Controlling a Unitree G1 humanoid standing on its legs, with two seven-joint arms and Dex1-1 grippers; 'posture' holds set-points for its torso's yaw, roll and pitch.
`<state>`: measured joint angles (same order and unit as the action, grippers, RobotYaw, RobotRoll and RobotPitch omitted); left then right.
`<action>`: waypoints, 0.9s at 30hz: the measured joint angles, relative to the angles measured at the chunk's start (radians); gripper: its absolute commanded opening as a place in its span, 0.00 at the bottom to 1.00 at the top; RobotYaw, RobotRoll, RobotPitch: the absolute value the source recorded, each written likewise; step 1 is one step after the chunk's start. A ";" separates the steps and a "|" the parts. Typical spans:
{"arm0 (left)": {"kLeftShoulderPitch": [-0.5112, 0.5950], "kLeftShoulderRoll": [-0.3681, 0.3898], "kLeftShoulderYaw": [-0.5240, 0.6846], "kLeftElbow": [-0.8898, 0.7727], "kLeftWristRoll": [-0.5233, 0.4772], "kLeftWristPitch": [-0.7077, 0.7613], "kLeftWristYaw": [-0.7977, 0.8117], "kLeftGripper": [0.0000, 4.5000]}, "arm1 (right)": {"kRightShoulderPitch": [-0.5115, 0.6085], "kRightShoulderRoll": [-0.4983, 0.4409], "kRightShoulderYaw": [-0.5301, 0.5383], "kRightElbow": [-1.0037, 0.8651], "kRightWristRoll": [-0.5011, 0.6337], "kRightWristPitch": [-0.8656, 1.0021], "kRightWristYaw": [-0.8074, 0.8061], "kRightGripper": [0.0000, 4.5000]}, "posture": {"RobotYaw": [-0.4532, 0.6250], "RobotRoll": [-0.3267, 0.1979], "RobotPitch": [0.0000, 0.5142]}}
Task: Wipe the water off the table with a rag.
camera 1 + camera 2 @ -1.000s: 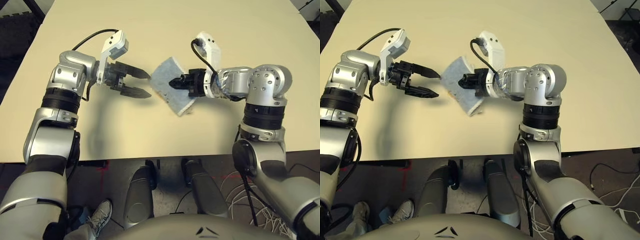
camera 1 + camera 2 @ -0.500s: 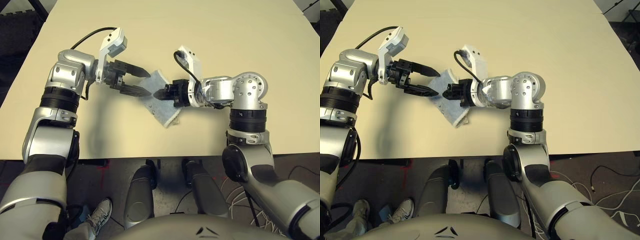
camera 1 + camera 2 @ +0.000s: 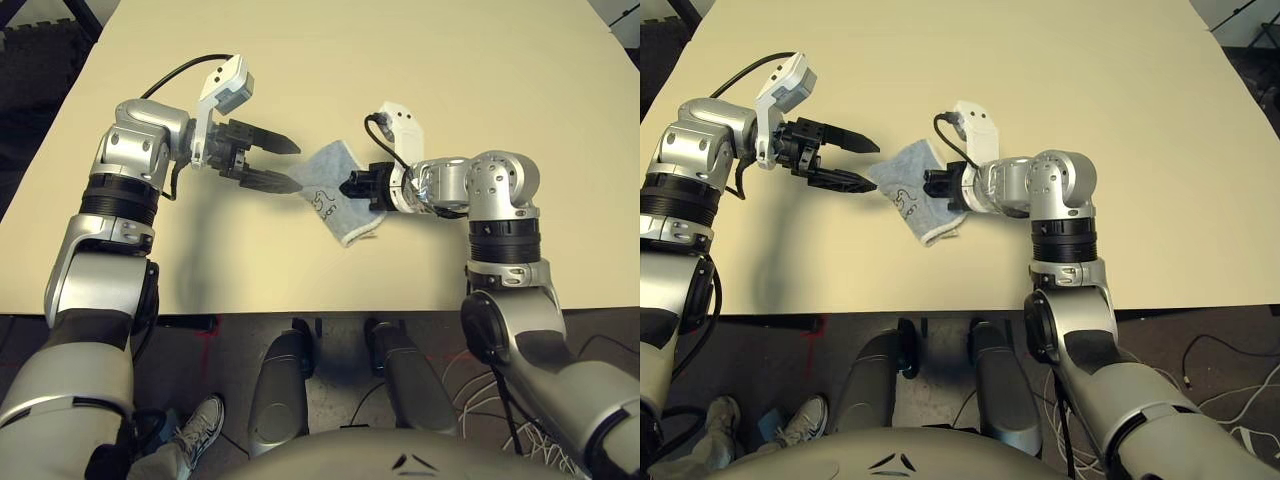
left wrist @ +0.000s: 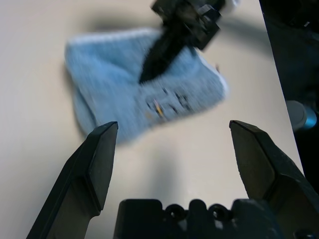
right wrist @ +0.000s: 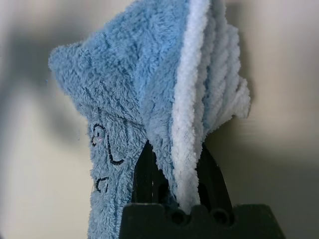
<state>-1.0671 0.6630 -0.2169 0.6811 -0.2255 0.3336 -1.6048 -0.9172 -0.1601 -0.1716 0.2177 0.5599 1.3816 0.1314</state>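
Firstly, at left: one left gripper [image 3: 299, 168], spread wide, empty, its tips near the cloth's edge.

Next, at centre: one rag [image 3: 325, 172], blue-grey terry, white edging, dark line drawing; held creased and partly folded just above the table [image 3: 230, 275]. Handling, as judged: light, limp, not fragile, grippy when dry, heavier and slicker if damp; liable to bunch under a push.

Lastly, at right: one right gripper [image 3: 344, 187], closed on a gathered fold of the rag, white edging between its two fingers. Hold judged sound. Best taken by a thick fold just so, leaving the broad part loose to spread flat and wipe.
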 measured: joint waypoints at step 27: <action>-0.031 -0.028 -0.005 0.087 0.037 -0.057 0.000 1.00 | -0.201 0.047 -0.152 0.075 -0.044 -0.052 -0.083 0.01 | 0.24 0.62 0.53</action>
<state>-1.0978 0.6349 -0.2223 0.7681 -0.1887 0.2762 -1.6048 -1.1185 -0.1128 -0.3238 0.2924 0.5159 1.3294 0.0487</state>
